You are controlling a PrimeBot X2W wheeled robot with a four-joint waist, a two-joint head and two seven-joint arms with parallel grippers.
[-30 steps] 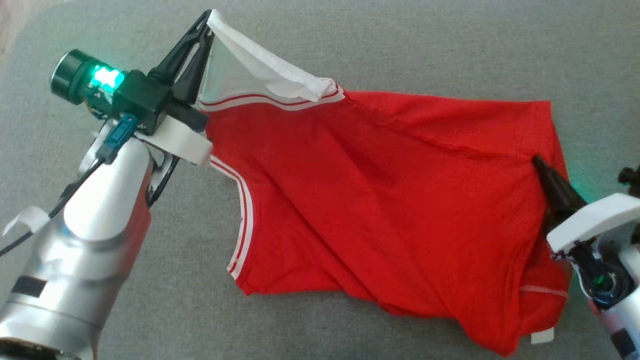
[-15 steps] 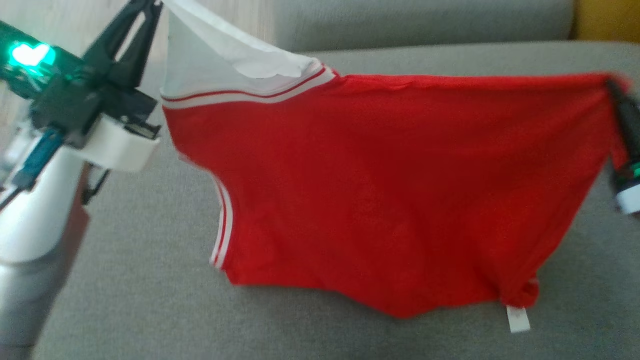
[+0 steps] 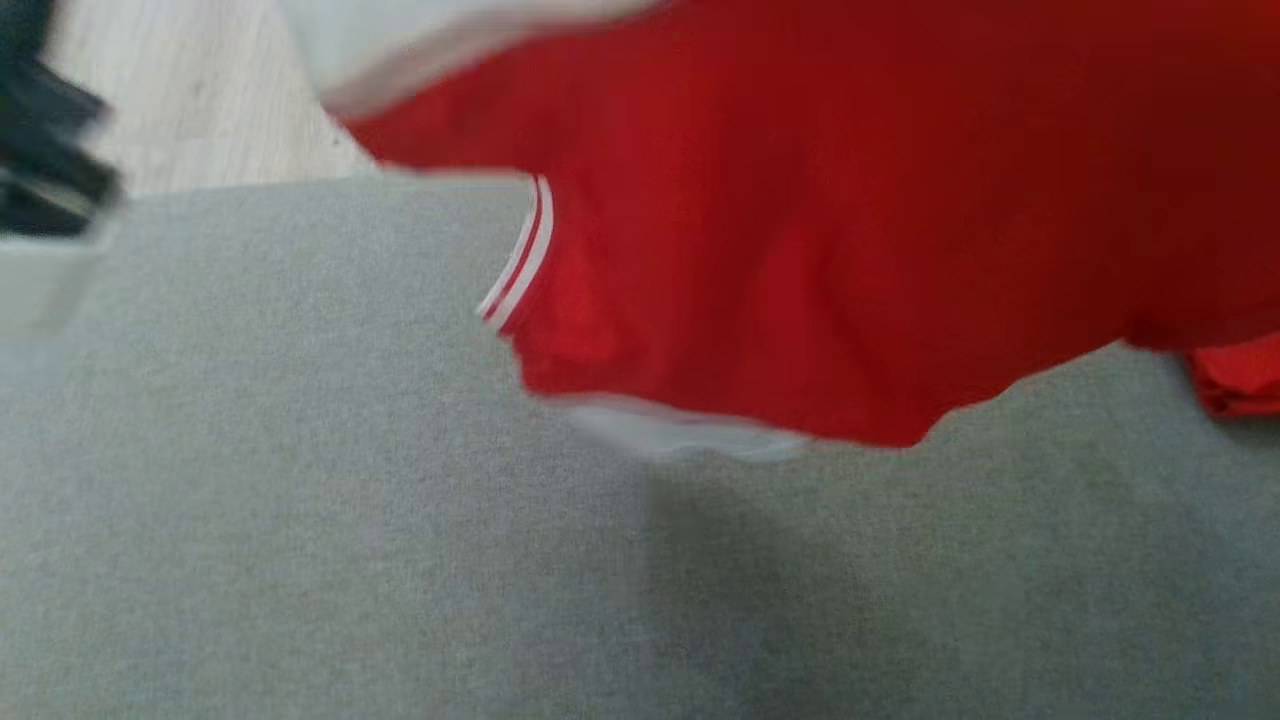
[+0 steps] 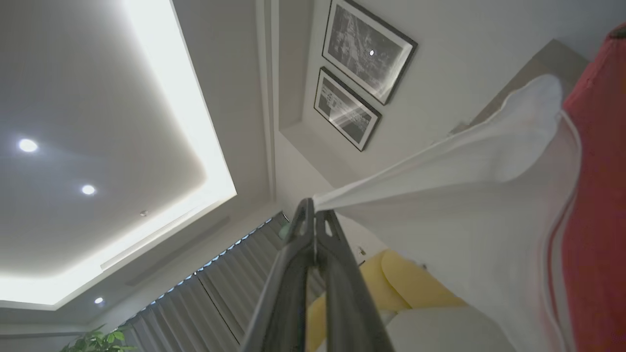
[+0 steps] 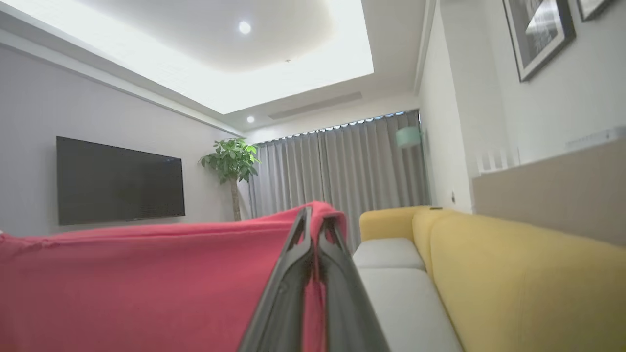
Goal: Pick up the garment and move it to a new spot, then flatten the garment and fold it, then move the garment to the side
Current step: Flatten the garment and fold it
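The head view is soft and smeared throughout: the red garment has no crisp edge and casts a dim, diffuse shadow on the grey cushion. Both wrist views are sharp and bright, lit by a glowing ceiling cove and recessed spotlights. Glare streaks the framed pictures, and straight lines bow near the edges.

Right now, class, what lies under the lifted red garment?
Under the garment lies the grey cushion, darkened by a shadow. Whatever sits behind the hanging cloth is covered and cannot be seen.
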